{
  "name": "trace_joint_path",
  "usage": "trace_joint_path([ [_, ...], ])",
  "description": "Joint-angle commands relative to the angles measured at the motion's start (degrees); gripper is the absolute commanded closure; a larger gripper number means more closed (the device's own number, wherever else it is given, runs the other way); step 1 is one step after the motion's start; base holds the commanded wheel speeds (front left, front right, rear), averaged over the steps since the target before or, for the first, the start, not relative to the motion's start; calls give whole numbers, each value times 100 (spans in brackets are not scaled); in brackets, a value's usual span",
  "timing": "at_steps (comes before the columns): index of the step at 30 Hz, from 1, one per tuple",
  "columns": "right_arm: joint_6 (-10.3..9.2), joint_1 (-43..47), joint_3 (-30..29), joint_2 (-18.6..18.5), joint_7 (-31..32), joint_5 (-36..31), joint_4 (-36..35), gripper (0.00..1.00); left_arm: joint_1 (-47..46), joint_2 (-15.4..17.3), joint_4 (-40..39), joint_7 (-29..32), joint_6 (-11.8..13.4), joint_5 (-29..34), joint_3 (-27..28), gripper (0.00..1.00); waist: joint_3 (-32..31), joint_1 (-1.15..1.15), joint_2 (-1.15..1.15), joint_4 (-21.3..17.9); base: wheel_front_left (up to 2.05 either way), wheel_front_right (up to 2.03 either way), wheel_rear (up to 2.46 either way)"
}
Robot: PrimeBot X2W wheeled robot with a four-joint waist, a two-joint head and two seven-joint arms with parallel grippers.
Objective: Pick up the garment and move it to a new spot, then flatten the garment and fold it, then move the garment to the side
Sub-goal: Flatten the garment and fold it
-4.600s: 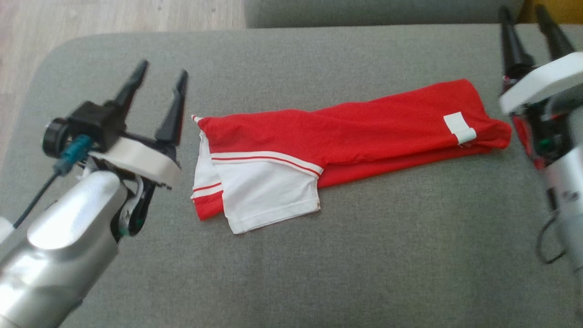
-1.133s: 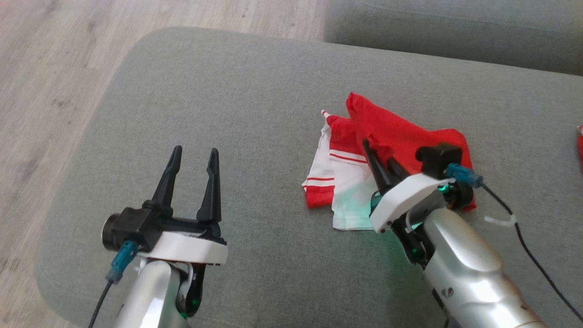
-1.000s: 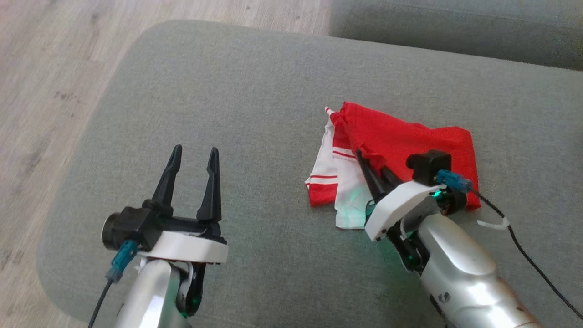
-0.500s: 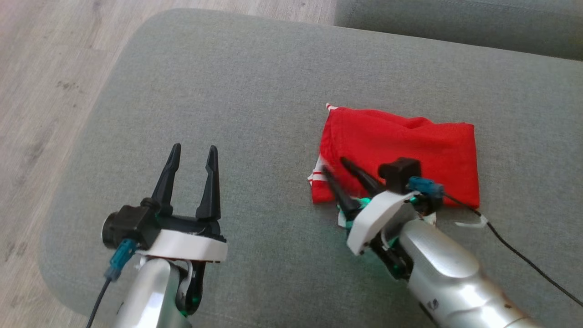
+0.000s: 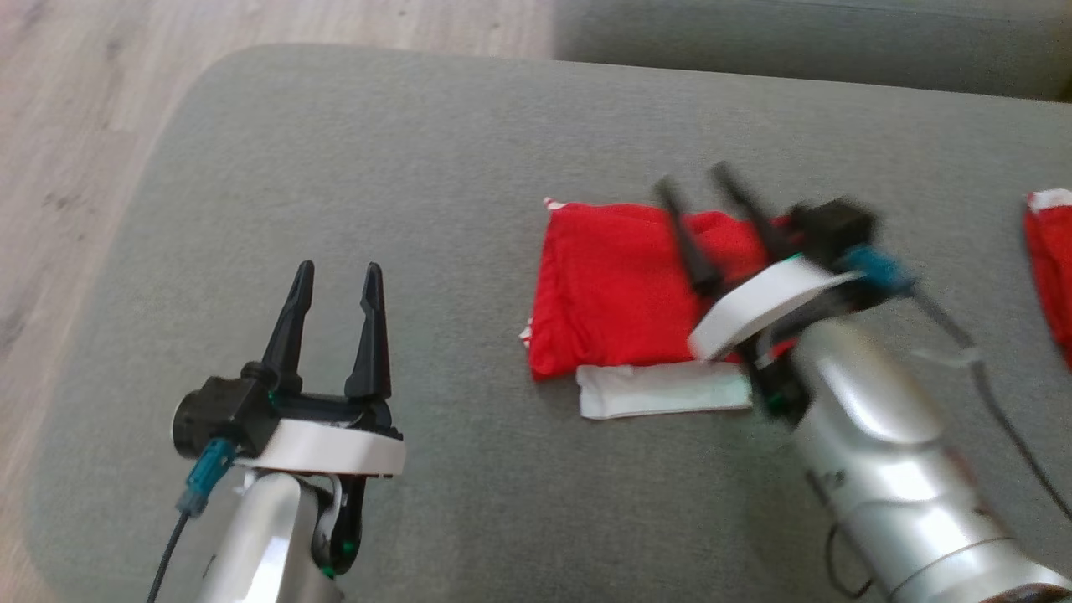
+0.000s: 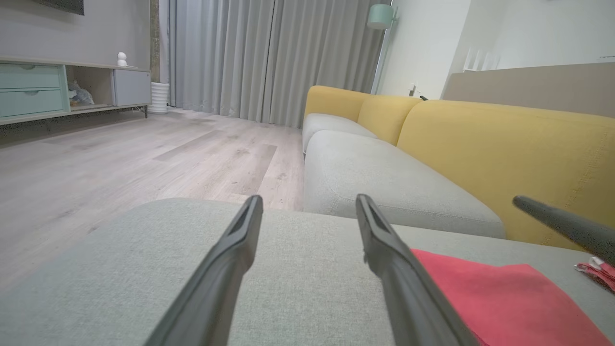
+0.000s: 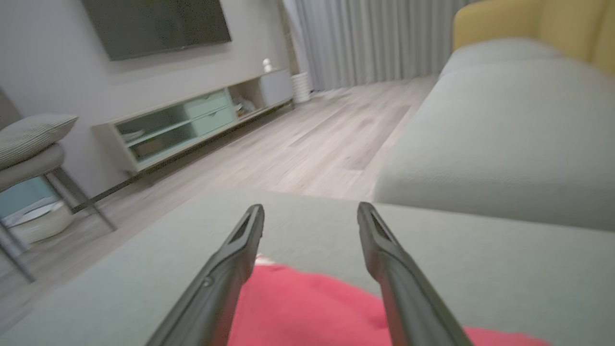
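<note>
The red garment point(image 5: 615, 285) lies folded into a compact rectangle on the grey cushion point(image 5: 435, 142), with a white strip point(image 5: 666, 390) of it poking out along its near edge. In the wrist views it is the red cloth point(image 6: 504, 302) at lower right and the red cloth point(image 7: 307, 307) under the fingers. My right gripper point(image 5: 693, 181) hovers above the garment's right half, open, with nothing between its fingers. Well to the left of the garment, my left gripper point(image 5: 337, 270) stands open and empty over bare cushion.
Another red and white cloth point(image 5: 1051, 260) shows at the right edge of the cushion. A second grey seat point(image 5: 804, 38) lies behind, with a yellow sofa back point(image 6: 504, 139) beyond. The cushion's rounded left edge drops to wooden floor point(image 5: 75, 100).
My right gripper laid the red half over the white part, opened and let go, then lifted up and to the right. The head camera shifted. My left gripper stayed open.
</note>
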Motion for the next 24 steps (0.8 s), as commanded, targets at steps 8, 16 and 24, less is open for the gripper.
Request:
trace_joint_path([
  [8,-4,881,-2073,98,-77,-1870,-1319,0,-116,37,-253,-29,44,74,317,0,-76,0,0,-415,0,0,0],
  [16,-4,1941,-2688,98,-78,-2459,-2279,0,123,37,-330,-29,58,125,445,0,-50,0,0,-660,0,0,0],
  [24,-4,2262,-2766,98,-78,-2306,-2421,0,228,37,-295,-29,44,96,437,0,-39,0,0,-696,0,0,0],
])
